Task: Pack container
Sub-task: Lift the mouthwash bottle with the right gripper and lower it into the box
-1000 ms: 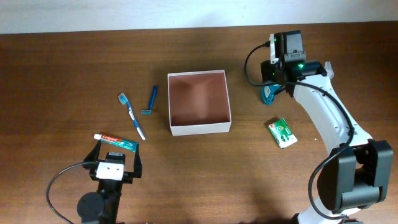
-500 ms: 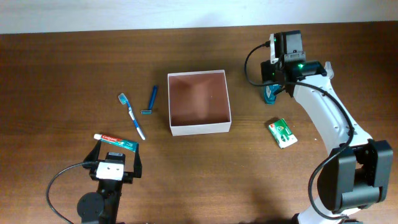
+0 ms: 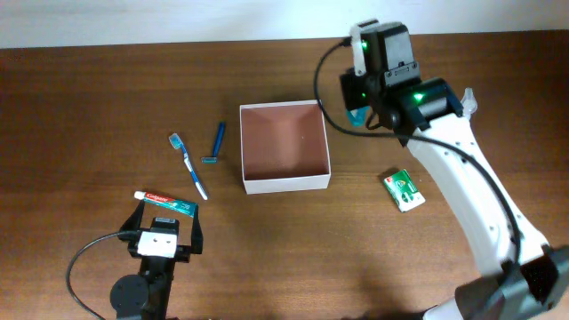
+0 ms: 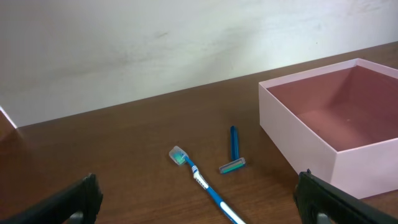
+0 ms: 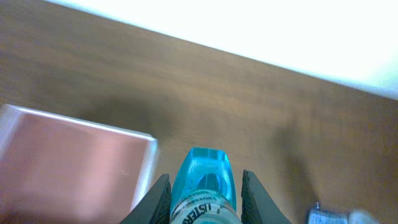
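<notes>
Container [image 3: 245, 147] sits about mid tabletop [image 3: 89, 107], open side up, white walls and reddish-brown inside, and as far as I can see nothing's in it. Right tool [image 3: 357, 100] is clamped narrow on a small blue bottle [image 5: 203, 180]. From the wrist view you can see a finger [image 5: 155, 199] pressed against each side of it and part of a label starting "LISTER". The cap points toward the camera. That bottle hangs just off the container's far right corner, beside the box and not over the inside.

Left tool [image 3: 167, 218] is parked near the front edge with its jaws spread wide, gripping nothing. A toothpaste tube [image 3: 164, 201] lies just in front of its fingertips; I can't tell if they touch.

Left of the container there's a blue toothbrush [image 3: 188, 165] lying on a slant, and a blue razor [image 3: 216, 142] between it and the box wall, close to the wall but apart from it. Over on the right, well clear of the box, a small green and white packet [image 3: 404, 189] lies flat, near the right arm.
</notes>
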`<state>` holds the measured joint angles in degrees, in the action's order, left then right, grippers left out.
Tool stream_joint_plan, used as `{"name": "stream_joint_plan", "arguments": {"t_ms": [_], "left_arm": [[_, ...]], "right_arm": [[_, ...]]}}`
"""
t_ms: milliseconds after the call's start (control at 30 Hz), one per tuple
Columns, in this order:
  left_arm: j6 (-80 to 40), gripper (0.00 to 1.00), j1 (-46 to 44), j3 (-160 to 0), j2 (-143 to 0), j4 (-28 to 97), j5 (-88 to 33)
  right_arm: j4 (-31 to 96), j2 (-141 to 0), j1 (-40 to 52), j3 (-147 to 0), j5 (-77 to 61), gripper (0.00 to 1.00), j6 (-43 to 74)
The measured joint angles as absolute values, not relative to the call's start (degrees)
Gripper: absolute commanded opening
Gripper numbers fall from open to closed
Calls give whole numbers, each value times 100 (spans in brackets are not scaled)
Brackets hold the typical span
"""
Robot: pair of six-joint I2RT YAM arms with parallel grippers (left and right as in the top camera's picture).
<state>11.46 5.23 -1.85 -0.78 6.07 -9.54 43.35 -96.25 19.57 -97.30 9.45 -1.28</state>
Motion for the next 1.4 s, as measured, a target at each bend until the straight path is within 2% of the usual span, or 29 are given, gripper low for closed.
{"name": "stream_joint_plan", "arguments": {"t_ms": [167, 400, 767, 1400], "left_arm": [[1146, 100, 523, -185, -78, 607, -954], [1146, 100, 523, -185, -78, 607, -954], [1146, 100, 523, -185, -78, 607, -954], [1146, 100, 523, -185, -78, 604, -954]], "right_arm": [[4630, -9443, 2388, -10396, 987, 23, -34], [4654, -9459, 2681, -10479, 1011, 21, 202], [4482, -9791, 2714, -10479, 1007, 20, 738], [4167, -10571, 2930, -10479, 1007, 20, 880]]}}
